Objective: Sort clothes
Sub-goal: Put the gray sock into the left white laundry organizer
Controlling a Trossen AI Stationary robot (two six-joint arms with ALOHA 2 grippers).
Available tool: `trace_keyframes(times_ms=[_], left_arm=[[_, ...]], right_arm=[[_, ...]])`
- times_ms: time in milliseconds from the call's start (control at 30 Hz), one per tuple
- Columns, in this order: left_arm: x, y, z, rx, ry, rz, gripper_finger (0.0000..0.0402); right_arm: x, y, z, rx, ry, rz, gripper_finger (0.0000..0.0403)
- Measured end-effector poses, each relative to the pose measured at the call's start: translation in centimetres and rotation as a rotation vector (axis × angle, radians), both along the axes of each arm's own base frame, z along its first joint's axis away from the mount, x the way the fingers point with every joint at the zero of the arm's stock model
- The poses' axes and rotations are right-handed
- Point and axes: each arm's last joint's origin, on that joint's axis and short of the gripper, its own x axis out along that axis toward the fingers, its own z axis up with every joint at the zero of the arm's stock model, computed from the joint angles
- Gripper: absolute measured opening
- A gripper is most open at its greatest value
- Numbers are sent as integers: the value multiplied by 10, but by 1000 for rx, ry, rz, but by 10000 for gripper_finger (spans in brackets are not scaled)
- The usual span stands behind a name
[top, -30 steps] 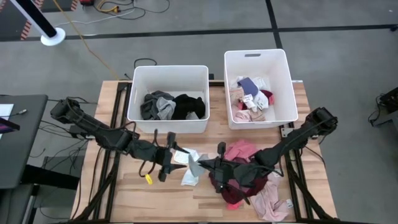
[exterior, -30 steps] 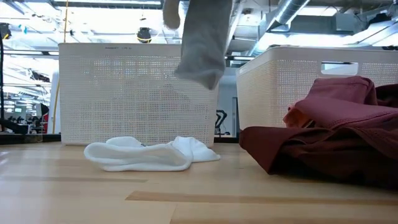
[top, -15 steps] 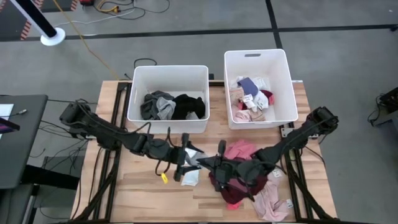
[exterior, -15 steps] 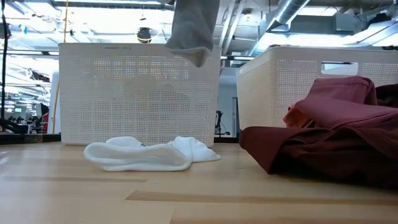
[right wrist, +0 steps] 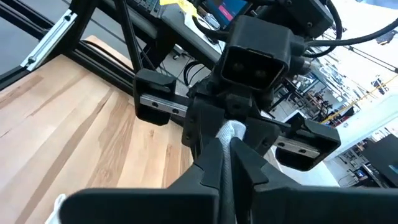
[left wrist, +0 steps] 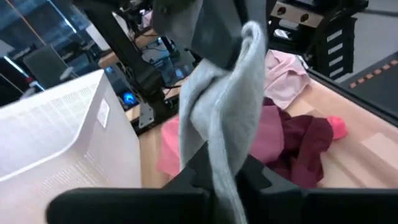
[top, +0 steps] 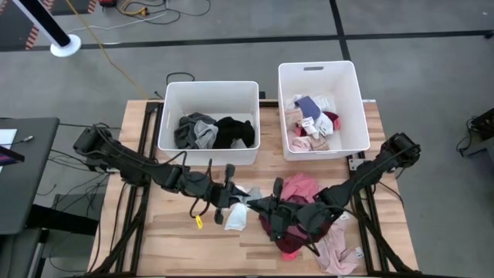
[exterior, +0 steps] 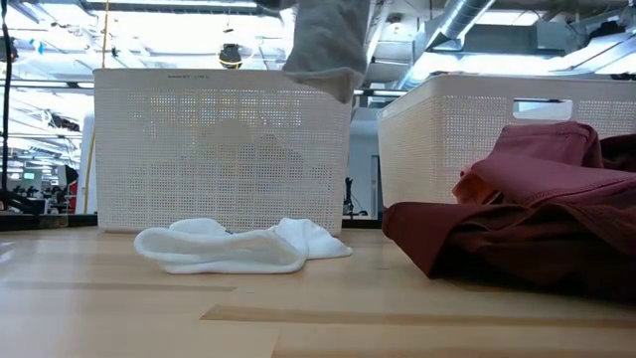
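The left gripper (top: pixel 234 193), gaping a moment ago, has now clamped on the grey sock (left wrist: pixel 224 118) that the right gripper (top: pixel 258 205) also pinches, in the air just in front of the left bin (top: pixel 168 116). This looks like a handover, so the right should let go next. A white sock (exterior: pixel 234 249) lies below. No writing is legible anywhere.

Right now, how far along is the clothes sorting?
Done: dark clothes lie in the left bin, light ones in the right bin. In hand: left gripper shut on a raised grey sock, right gripper beside it. Left: a white sock and the pink-maroon pile.
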Motion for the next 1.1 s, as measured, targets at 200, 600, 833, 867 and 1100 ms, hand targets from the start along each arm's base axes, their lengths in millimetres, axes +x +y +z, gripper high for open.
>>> trace_keyframes(times_ms=[200, 600, 833, 867, 1100], left_arm=[[-7, 3, 10, 99, -19, 11, 5], [-57, 44, 65, 264, -104, 255, 2], [-87, 80, 88, 266, -135, 413, 1], [-90, 85, 89, 268, -134, 436, 1], [-100, 124, 88, 293, -59, 607, 1]], right_arm=[[-5, 4, -4, -13, 30, -48, 74], [-23, 19, -5, -81, 17, -233, 226], [-33, 29, -7, -83, 12, -273, 244], [-35, 31, -8, -80, 13, -272, 243], [-45, 37, -17, -36, 40, -275, 233]])
